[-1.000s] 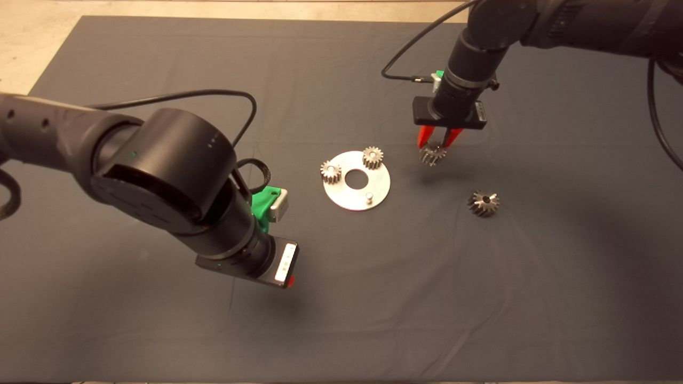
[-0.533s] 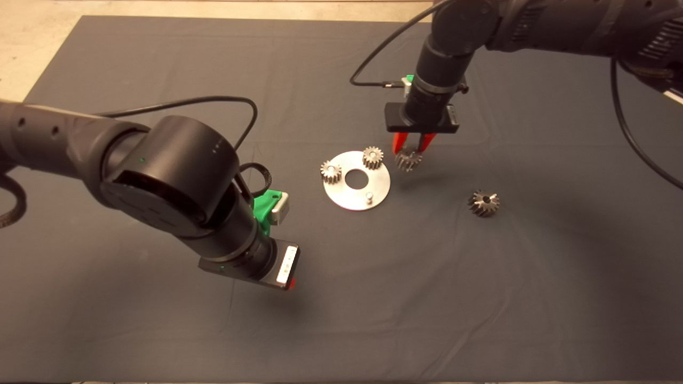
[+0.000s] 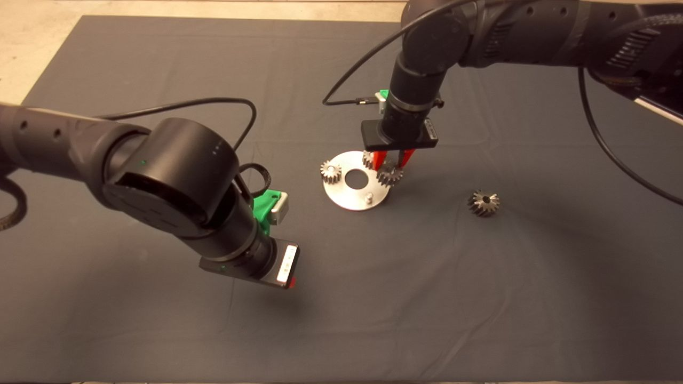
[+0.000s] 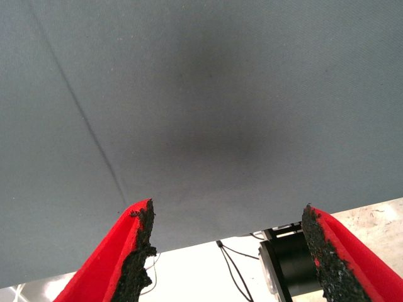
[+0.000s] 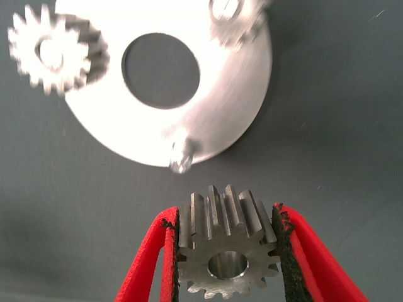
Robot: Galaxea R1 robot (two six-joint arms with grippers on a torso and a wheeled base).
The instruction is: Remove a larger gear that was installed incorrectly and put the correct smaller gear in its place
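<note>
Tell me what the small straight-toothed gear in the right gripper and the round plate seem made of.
The small straight-toothed grey gear, clamped in the right gripper: apparently steel, with dull machined tooth faces. The round silver plate: bright metal, perhaps aluminium or steel, with a brushed sheen.

Before me: dark mat [image 3: 373, 298]; round metal plate [image 3: 341, 198] with centre hole, two small gears [image 3: 330, 172] mounted, one bare pin [image 3: 368, 197]; pale floor [image 3: 21, 42] beyond.

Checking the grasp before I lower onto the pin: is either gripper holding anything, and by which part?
The right gripper pinches the smaller gear by its toothed rim, bore exposed. The left gripper is open and holds nothing.
</note>
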